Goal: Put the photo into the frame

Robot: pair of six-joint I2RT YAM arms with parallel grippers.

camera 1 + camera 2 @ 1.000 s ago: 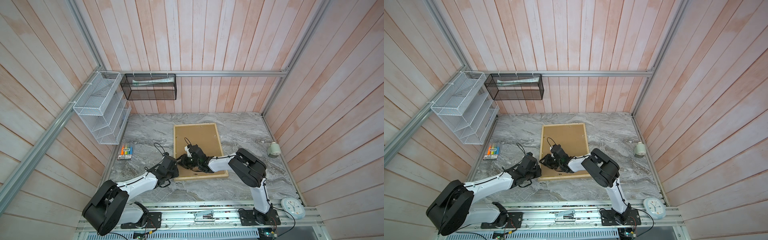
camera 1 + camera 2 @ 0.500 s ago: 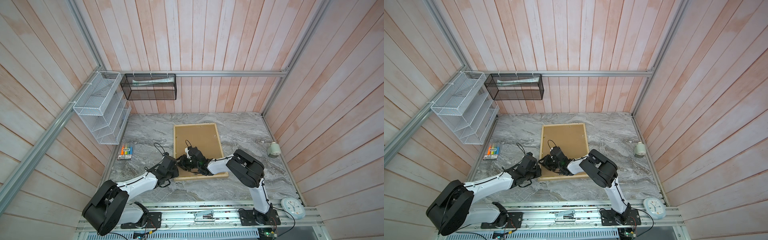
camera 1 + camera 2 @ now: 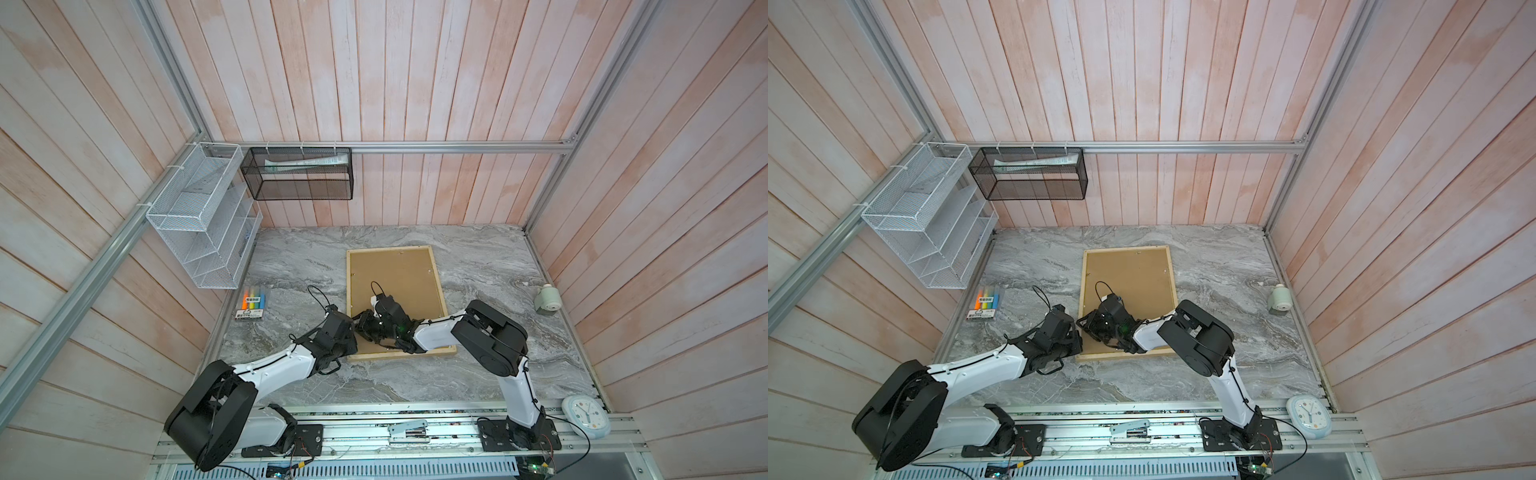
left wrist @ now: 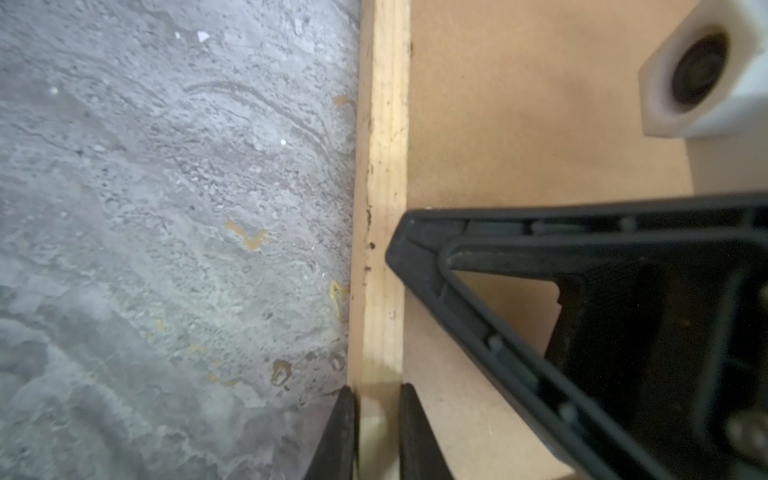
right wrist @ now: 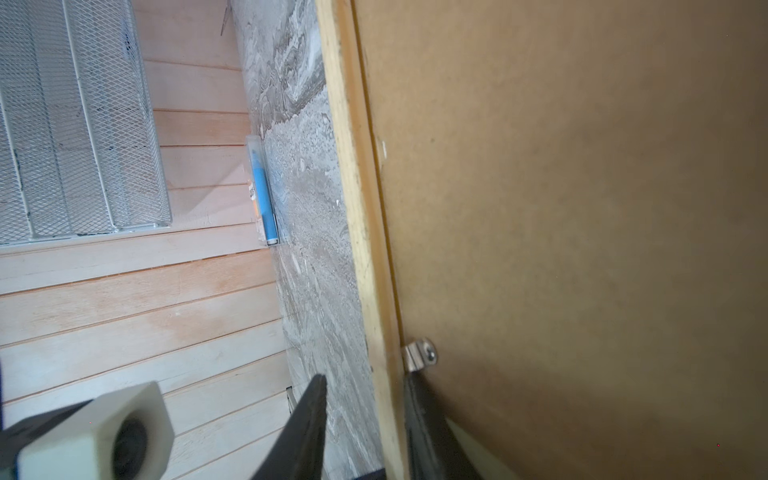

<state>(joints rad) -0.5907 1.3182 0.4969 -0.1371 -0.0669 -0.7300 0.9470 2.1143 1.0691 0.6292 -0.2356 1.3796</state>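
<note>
The frame lies face down on the marble table, with its brown backing board up. The photo is hidden from every view. My left gripper is shut on the frame's pale wooden left rail near its front corner. My right gripper reaches across the board and straddles the same rail. It is open: one finger stands off over the marble, the other rests on the board just below a small metal clip.
A pack of highlighters lies at the table's left edge. On the walls hang a white mesh shelf and a black mesh basket. A small pale device sits far right. A clock lies at the front right.
My right gripper has turned a little but stayed at the frame's left rail beside the left gripper. The left arm and the frame have not moved.
</note>
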